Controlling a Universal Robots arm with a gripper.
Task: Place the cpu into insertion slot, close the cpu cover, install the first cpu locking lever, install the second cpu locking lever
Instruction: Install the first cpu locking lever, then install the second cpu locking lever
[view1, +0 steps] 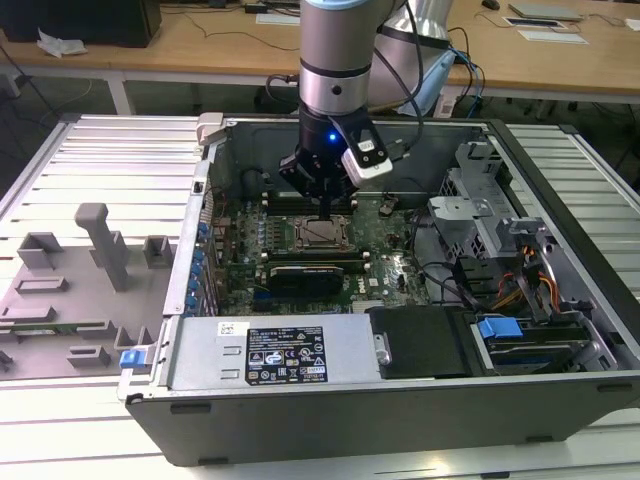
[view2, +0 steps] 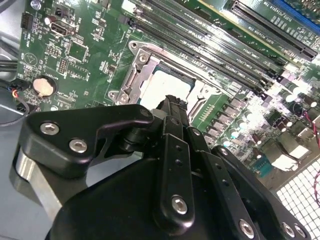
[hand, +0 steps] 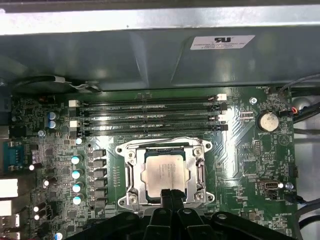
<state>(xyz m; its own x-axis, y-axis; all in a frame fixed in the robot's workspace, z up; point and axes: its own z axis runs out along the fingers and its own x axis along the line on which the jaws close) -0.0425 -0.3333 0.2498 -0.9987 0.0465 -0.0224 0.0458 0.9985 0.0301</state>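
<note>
The cpu (hand: 165, 171) lies flat in the insertion slot (hand: 125, 200) on the green board, its pale metal top showing. The silver cpu cover (hand: 131, 172) lies down around it, framing the chip in its window. My gripper (hand: 171, 194) is shut, its two thin black fingertips pressed together just above the chip's near edge with nothing between them. In the second wrist view the gripper (view2: 172, 101) hangs over the cpu (view2: 167, 85) and the cover (view2: 135, 75). In the exterior view the gripper (view1: 322, 208) stands straight above the cpu (view1: 322, 233). I can make out the locking levers.
Long black memory slots (hand: 150, 115) run beside the socket, with a coin battery (hand: 266, 120) near it. The case wall (hand: 150, 55) rises behind. A power supply (view1: 270, 350) and drive bay (view1: 520, 330) fill the case's front. A grey fixture (view1: 95, 240) stands at the exterior view's left.
</note>
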